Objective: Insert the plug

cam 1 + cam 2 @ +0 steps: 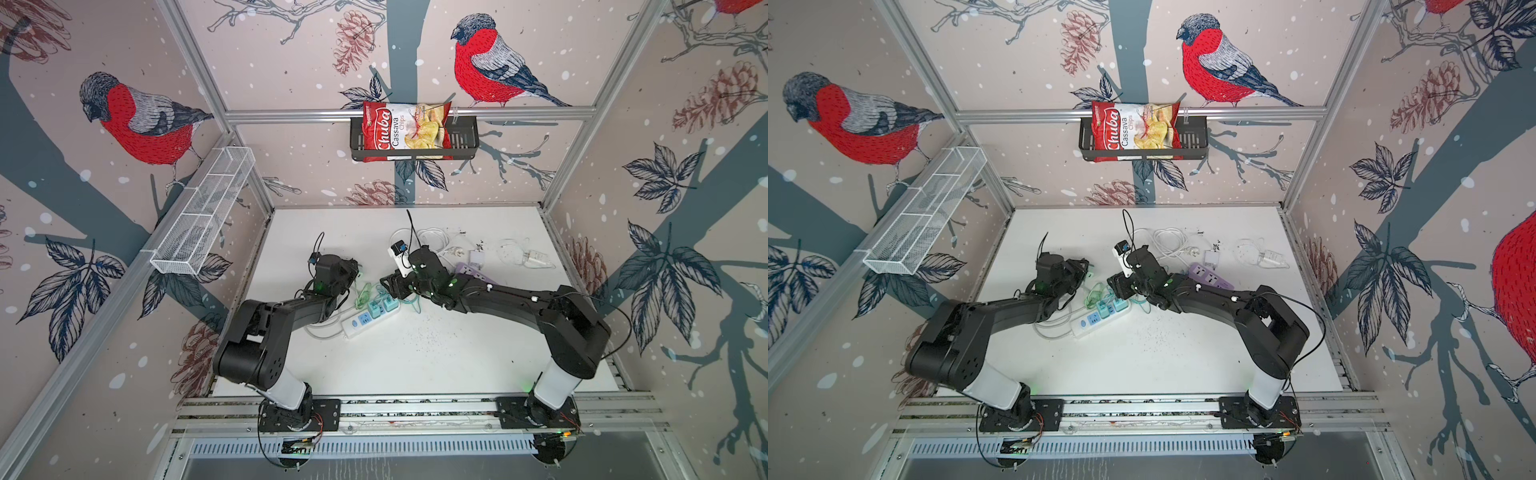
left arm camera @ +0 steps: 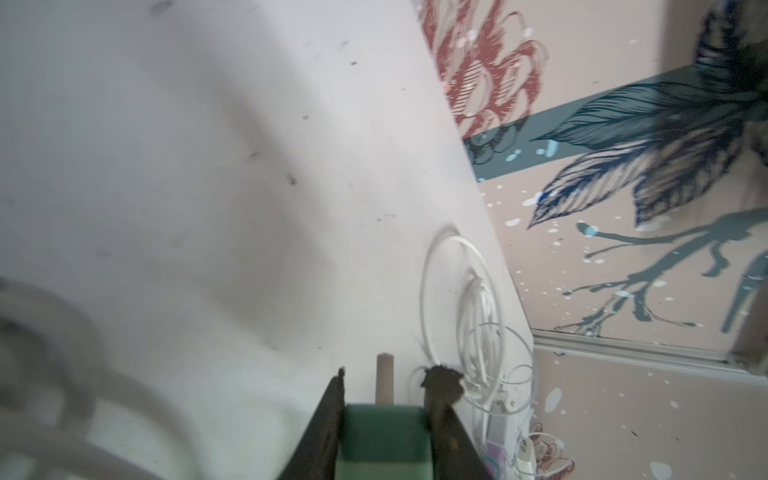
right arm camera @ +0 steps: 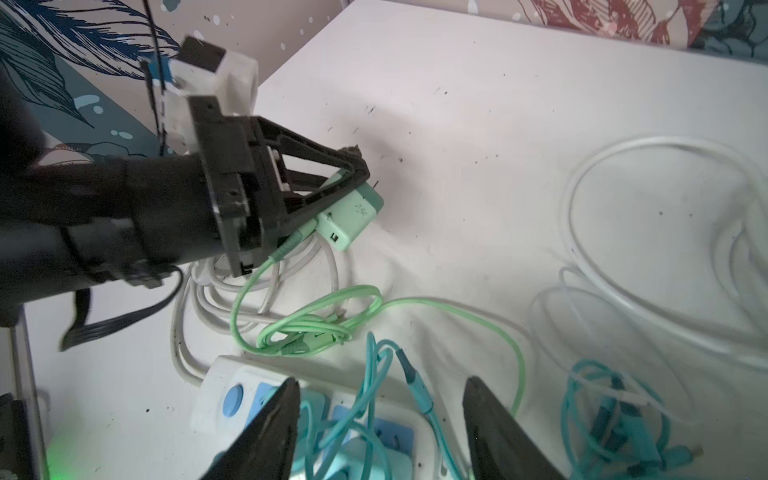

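**Mint green plug clamped in your left fingers; your right fingers spread over the strip**

Your left fingers (image 3: 353, 174) are closed tight on the mint green plug (image 3: 351, 216), pinching its body from both sides. Its prong (image 2: 384, 380) sticks out past the fingertips towards bare desk (image 3: 498, 124). The plug clears the desk surface. The mint cable (image 3: 316, 328) runs back from the plug under those fingers and lies coiled between your two sets of fingers.

Your right fingers (image 1: 390, 289) stand wide apart and hold nothing. Directly beneath them lies the white power strip (image 3: 224, 374), with two teal adapters (image 1: 390, 304) seated in it. A teal cable (image 3: 376, 370) loops up through the gap between the fingers. One blue socket (image 1: 365, 320) shows uncovered, just past the adapters from your right fingers and near your left ones.

Ahead of your left fingertips the desk is open as far as the white cable coil (image 2: 457, 299), which lies close to the desk edge under the wall (image 2: 623, 166). To one side of your right fingers a teal bundle (image 3: 615, 419) and a big white loop (image 3: 623, 208) crowd the desk. To the other side stands your left arm (image 3: 124, 208), with grey-white cord (image 3: 199, 299) heaped under it.
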Action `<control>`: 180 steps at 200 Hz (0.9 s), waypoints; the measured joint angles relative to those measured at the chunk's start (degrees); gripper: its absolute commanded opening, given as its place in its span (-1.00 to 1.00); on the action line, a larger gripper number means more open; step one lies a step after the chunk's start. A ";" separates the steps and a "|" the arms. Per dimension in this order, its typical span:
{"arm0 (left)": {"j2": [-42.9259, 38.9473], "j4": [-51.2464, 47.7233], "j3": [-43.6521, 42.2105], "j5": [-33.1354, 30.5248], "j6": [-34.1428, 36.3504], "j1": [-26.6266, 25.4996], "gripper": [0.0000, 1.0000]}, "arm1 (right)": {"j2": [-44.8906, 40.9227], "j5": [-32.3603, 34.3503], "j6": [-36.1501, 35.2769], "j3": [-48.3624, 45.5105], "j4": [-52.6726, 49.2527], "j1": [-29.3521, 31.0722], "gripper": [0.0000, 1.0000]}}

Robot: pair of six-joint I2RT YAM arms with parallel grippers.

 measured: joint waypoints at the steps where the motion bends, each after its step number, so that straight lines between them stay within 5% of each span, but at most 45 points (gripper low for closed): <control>1: -0.15 -0.15 0.07 0.11 0.07 0.02 -0.70 | 0.02 0.07 -0.09 0.04 0.02 0.04 0.23; 91: -11.02 -19.71 7.39 4.33 9.97 0.55 -0.69 | -2.60 17.33 -14.49 -3.74 8.87 12.48 0.30; 180: -12.41 -23.19 6.51 9.44 8.83 0.55 -0.69 | 2.80 35.36 -27.98 -4.98 23.04 18.38 0.29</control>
